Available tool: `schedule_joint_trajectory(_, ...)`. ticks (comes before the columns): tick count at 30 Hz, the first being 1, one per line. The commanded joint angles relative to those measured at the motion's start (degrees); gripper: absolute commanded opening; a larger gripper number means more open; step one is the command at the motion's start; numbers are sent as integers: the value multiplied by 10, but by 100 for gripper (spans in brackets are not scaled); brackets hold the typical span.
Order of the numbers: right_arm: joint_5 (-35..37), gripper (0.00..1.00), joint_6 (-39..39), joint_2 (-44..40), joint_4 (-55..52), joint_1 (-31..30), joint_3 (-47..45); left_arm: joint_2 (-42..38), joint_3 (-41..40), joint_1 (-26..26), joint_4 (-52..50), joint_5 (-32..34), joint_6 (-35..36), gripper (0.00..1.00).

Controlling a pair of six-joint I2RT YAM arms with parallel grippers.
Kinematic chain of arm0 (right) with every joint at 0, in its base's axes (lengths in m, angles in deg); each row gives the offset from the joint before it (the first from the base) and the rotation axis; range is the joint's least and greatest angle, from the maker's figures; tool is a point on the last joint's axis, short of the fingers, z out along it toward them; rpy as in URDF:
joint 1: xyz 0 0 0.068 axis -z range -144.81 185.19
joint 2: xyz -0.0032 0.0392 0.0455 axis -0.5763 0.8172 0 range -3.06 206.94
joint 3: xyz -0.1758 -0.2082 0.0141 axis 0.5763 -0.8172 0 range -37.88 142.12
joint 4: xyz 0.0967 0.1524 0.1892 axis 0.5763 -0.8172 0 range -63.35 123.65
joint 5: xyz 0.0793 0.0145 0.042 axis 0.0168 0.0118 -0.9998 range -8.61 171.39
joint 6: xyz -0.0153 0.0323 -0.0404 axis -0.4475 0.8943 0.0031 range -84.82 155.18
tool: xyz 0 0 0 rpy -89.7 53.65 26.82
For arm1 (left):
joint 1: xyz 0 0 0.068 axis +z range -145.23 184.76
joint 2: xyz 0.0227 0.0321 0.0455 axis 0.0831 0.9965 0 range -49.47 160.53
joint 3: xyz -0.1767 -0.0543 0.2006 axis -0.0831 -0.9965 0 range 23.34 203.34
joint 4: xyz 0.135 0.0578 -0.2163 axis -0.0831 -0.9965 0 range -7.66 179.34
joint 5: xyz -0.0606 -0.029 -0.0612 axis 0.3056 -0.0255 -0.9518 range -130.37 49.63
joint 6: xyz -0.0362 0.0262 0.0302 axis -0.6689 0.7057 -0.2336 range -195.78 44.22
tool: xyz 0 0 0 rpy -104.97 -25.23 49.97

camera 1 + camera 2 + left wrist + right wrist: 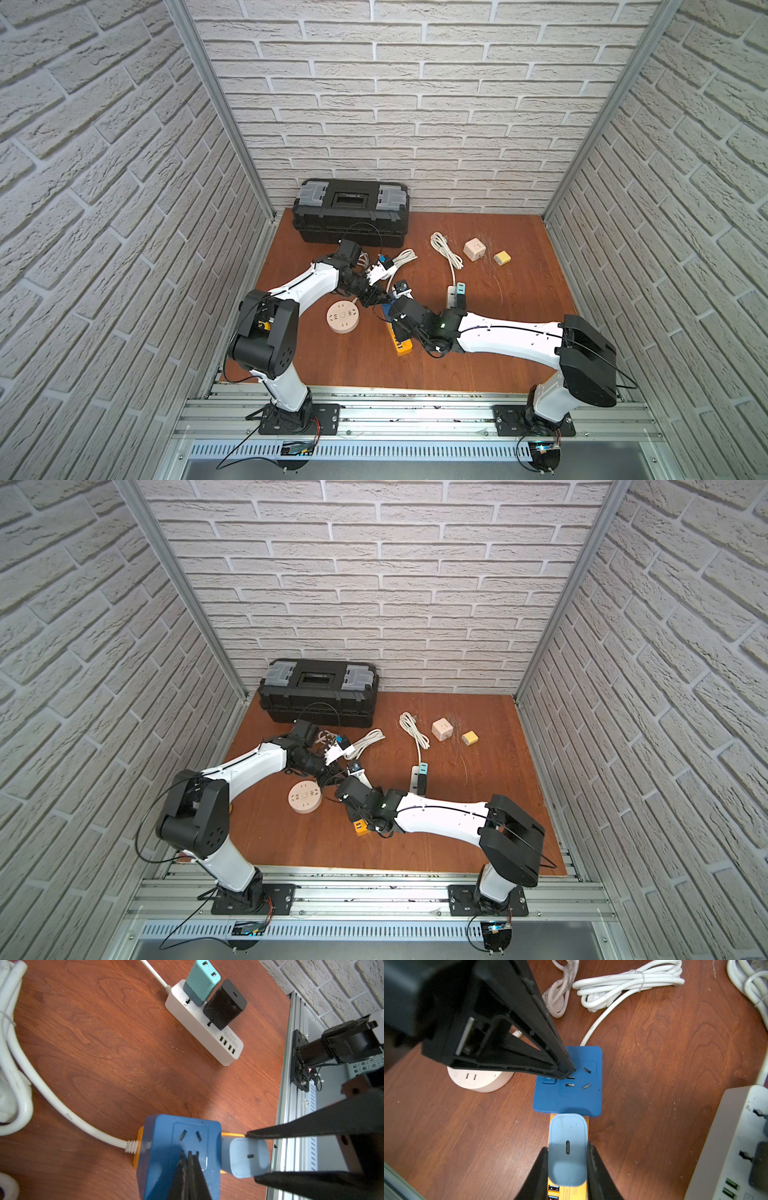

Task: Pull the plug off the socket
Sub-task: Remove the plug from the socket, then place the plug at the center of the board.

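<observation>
Fingers first: the right fingers (593,1167) are clenched on the pale blue plug (568,1142), one against each of its long flat sides, at the end of the body away from the blue block. The left fingers (199,1184) are pressed together with nothing between them, their tips planted on the blue block of the power strip (569,1097), just beside the plug.

The plug sits in the orange part of that strip, right next to the blue block, near the middle of the surface (654,1064) between the two arms. In both top views the right wrist hides it.

It looks like a small, light, rigid charger with a smooth shell and rounded corners, so I judge it apt to slip if pinched at a corner. The flat sides are the place to hold. Most of the resistance should come from the pins in the socket, and the strip seems light enough to lift with the plug unless it is pinned down.

The plug stands upright, its port face up and its pins, hidden, down in the strip. Its oblong face runs lengthwise along the strip, and the way out is straight up from it.
</observation>
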Motion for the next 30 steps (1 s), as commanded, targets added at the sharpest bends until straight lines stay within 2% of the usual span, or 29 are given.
schedule_joint_trajectory(1,36,2,-13,-6,27,-14,10,45,-43,0,-67,125,9,0)
schedule_joint_trajectory(8,83,2,17,-54,-20,-5,-11,42,-43,0,-66,125,8,0)
schedule_joint_trajectory(14,83,2,48,-181,-43,49,-70,40,-44,0,-64,124,6,0)
schedule_joint_trajectory(20,92,2,104,-337,-52,176,-155,41,-44,1,-63,123,4,0)
schedule_joint_trajectory(24,76,2,148,-418,-20,292,-219,44,-43,0,-63,122,4,0)
schedule_joint_trajectory(27,21,2,180,-445,32,382,-257,44,-41,0,-65,121,4,0)
schedule_joint_trajectory(30,-12,2,209,-433,107,452,-291,44,-42,0,-65,120,4,0)
